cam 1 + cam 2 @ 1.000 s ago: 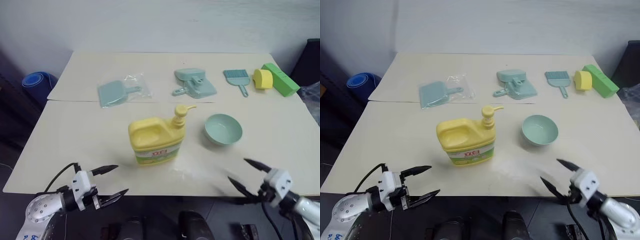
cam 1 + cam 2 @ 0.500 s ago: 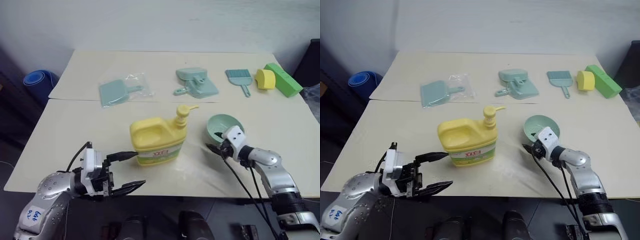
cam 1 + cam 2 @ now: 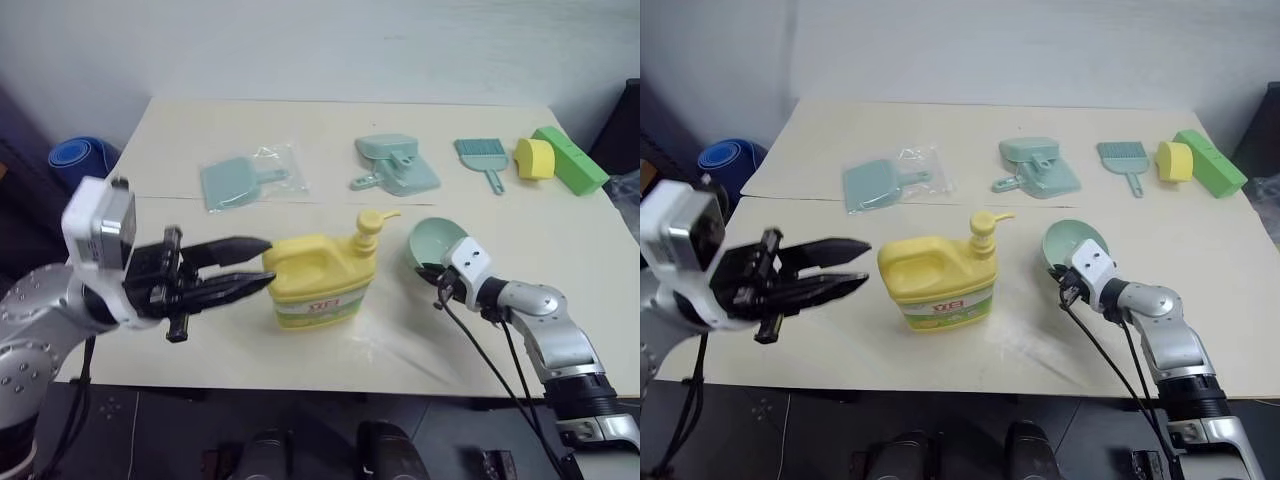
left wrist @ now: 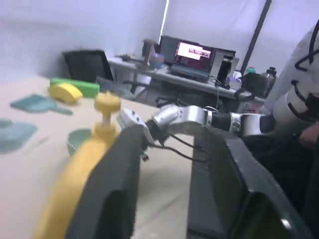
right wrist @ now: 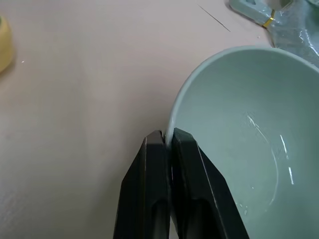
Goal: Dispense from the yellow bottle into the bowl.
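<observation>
The yellow bottle stands upright mid-table, pump top at its right end with the spout pointing right. The pale green bowl sits just right of it, tipped up on one side. My right gripper is shut on the bowl's near rim, one finger inside and one outside. My left gripper hovers level at the bottle's left end, pointing right. Its fingers stand apart with nothing between them, and the bottle stands just past their tips.
Along the back of the table lie a bagged dustpan, a dustpan set, a small brush, a yellow sponge and a green block. A blue roll lies on the floor at left.
My left gripper rose from near the table's front edge to the bottle's left end, and its fingers narrowed. My right gripper reached the bowl, shut on its rim and tipped it.
</observation>
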{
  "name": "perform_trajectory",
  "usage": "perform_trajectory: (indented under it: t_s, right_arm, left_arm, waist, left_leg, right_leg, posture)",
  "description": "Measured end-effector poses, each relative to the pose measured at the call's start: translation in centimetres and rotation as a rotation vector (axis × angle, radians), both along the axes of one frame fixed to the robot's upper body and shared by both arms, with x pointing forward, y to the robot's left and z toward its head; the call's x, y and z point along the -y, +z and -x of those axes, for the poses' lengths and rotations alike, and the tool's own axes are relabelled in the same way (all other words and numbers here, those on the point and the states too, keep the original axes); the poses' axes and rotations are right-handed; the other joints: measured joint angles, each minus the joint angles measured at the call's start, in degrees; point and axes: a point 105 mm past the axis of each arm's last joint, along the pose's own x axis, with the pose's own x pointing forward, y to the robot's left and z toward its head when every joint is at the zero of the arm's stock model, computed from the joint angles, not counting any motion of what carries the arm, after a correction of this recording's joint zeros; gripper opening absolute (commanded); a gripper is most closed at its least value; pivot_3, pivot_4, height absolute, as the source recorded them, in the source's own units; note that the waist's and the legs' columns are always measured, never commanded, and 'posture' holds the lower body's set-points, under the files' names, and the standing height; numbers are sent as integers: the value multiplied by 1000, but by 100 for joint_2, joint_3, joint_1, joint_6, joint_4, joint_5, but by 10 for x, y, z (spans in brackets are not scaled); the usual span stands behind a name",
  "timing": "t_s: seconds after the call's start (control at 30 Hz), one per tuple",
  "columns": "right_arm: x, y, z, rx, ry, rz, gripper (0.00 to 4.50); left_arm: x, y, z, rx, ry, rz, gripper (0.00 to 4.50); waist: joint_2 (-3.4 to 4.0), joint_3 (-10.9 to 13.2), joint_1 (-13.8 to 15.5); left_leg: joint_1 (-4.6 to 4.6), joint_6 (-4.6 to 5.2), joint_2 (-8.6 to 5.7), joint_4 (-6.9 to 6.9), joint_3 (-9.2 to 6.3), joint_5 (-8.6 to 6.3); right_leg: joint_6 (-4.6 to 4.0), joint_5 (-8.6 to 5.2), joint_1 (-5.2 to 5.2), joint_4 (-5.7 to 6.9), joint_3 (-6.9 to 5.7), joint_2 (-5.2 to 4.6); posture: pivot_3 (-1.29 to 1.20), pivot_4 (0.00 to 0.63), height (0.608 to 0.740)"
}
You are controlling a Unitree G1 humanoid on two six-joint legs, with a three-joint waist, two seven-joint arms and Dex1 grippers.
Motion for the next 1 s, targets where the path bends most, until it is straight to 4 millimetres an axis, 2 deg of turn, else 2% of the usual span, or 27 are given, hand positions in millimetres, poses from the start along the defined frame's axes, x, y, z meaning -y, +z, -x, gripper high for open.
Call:
perform_trajectory:
  t_s: [0.1, 0.13, 0.27, 0.37, 0.47, 0.57, 0.7, 0.77, 0.83, 0.9, 0.97, 1.0]
  right_arm:
    - [-5, 11, 6, -11, 55, -10, 0]
    - [-10, 22, 9, 9, 103, 2, 0]
    - [-15, 65, 18, 95, 190, 75, 0]
    - [-16, 80, 26, 94, 230, 150, 0]
    - [-14, 88, 36, 51, 255, 227, 0]
    - [-7, 80, 41, -36, 226, 243, 0]
    - [8, 40, 44, -177, 163, 251, 0]
    - [14, 28, 40, -200, 133, 244, 0]
    - [14, 22, 35, -197, 123, 242, 0]
    - [14, 15, 27, -188, 117, 238, 0]
    - [20, 1, 23, -209, 95, 250, 0]
    - [18, 2, 19, -185, 90, 237, 519]
  left_arm:
    - [14, 20, -18, 73, -27, 85, 103]
    - [22, 26, -26, 101, -33, 105, 26]
    - [49, 28, -50, 133, -38, 109, 26]
    - [65, 25, -64, 123, -36, 99, 26]
    - [72, 20, -68, 135, -50, 75, 26]
    - [73, 16, -69, 155, -57, 53, 26]
    - [68, 8, -60, 192, -131, 30, 26]
    - [63, 1, -54, 195, -178, 4, 26]
    - [58, -3, -50, 195, -208, -44, 26]
    - [45, -13, -46, 193, -233, -170, 26]
    - [32, -24, -43, 181, -248, -281, 26]
    - [31, -26, -41, 176, -263, -300, 195]
  waist:
    - [6, 4, 42]
    - [7, 5, 46]
    - [4, 7, 8]
    - [2, 8, -5]
    - [-2, 11, 1]
    - [-17, 20, 11]
    - [-19, 21, 22]
    - [-19, 21, 14]
    - [-19, 21, 7]
    - [-20, 22, -54]
    - [-13, 25, -92]
    - [-14, 26, -82]
  left_leg:
    - [-12, -3, -2, 12, -7, 2]
    - [-25, -3, -5, 19, -9, 2]
    - [-33, -2, -6, 16, -13, 2]
    - [-38, -2, -6, 11, -13, 3]
    - [-38, -1, -5, 11, -13, 3]
    - [-42, -1, -5, 17, -14, 3]
    - [-45, -1, -6, 23, -13, 3]
    - [-44, -1, -5, 23, -12, 3]
    - [-44, -1, -3, 24, -13, 4]
    - [-40, -5, 0, 20, -11, 5]
    - [-39, -6, 0, 13, -10, 6]
    - [-42, -6, 0, 18, -14, 6]
  right_leg:
    - [6, 3, -2, 0, -8, 1]
    - [10, 5, -7, -3, -10, 1]
    - [15, 8, -13, -7, -19, 2]
    - [15, 8, -23, -7, -20, 3]
    - [15, 8, -24, -6, -22, 2]
    - [15, 8, -23, -6, -22, 1]
    - [15, 8, -22, -7, -21, -1]
    - [15, 8, -23, -7, -21, 0]
    - [15, 8, -23, -6, -22, 1]
    - [15, 8, -23, -6, -22, 6]
    - [15, 7, -24, -6, -22, 5]
    - [15, 8, -24, -6, -25, 4]
  posture:
    - [0, 150, 740]
    - [0, 150, 740]
    - [0, 150, 740]
    - [0, 150, 740]
    - [0, 150, 740]
    - [0, 150, 740]
    - [0, 150, 740]
    - [0, 150, 740]
    - [0, 150, 740]
    - [0, 150, 740]
    - [0, 150, 740]
    - [0, 150, 740]
